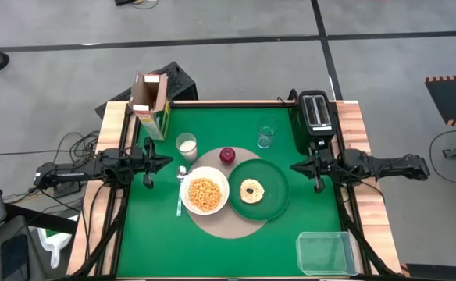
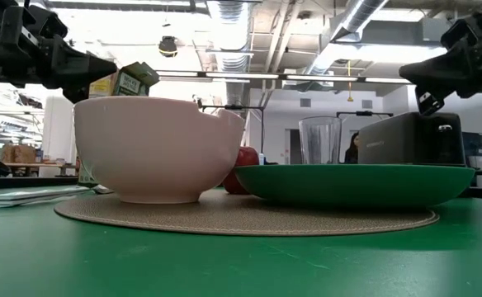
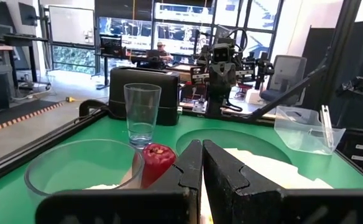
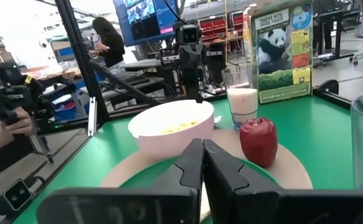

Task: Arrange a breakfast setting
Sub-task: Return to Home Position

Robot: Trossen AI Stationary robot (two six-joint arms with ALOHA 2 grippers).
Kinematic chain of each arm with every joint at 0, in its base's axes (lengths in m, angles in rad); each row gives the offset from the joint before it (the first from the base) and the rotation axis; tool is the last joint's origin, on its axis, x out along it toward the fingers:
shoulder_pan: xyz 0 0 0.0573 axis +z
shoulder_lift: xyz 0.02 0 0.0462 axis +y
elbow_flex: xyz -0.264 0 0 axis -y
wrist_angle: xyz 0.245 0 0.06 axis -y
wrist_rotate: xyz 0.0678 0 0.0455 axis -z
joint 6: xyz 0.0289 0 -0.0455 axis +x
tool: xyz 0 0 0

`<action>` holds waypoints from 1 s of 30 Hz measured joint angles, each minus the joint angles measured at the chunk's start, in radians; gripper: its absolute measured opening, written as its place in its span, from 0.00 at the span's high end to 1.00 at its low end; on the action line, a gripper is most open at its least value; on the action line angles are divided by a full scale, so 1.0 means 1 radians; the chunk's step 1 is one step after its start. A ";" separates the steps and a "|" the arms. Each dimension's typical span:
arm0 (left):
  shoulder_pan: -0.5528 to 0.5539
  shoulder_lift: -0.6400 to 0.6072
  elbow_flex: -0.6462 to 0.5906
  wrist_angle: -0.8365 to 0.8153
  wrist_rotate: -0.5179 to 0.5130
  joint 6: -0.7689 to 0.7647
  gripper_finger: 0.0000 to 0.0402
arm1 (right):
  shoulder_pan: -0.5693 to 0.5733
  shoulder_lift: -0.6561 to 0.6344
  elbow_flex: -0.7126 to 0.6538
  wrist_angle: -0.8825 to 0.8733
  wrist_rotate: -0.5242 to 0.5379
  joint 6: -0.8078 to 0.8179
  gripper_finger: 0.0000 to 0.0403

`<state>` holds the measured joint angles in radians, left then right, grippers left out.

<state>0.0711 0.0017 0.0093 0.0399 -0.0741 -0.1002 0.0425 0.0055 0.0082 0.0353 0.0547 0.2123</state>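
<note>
1. Left gripper (image 1: 164,161), clenched on nothing, hovers at the left edge of the bench (image 1: 212,257) in the high view. The right gripper (image 1: 297,166), also clenched and empty, hovers at the right edge.
2. Between them, mid-frame, the round tan mat (image 1: 236,228) carries the white bowl (image 1: 223,184) on its left and the dark-green plate (image 1: 276,190), holding the small bagel (image 1: 252,190), on its right.
3. The small red fruit (image 1: 227,155) sits at the mat's upper edge, and the spoon (image 1: 179,195) lies just left of the bowl.
4. The yellow-green cereal box (image 1: 151,105) stands upper left.

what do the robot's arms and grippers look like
The left arm and right arm are matte black, slim and segmented. The left gripper and right gripper each end in two dark blocky fingers tapering toward the tip. No markings visible.
</note>
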 joint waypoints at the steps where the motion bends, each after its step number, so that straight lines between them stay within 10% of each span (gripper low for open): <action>1: 0.000 0.000 0.000 0.000 0.002 0.002 1.00 | 0.001 0.001 0.000 0.000 -0.002 0.000 0.90; 30: 0.000 0.002 -0.002 -0.001 0.000 -0.036 1.00 | 0.003 0.002 -0.002 -0.006 -0.005 -0.010 0.90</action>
<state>0.0711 0.0040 0.0074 0.0391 -0.0742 -0.1362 0.0452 0.0078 0.0067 0.0292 0.0502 0.2024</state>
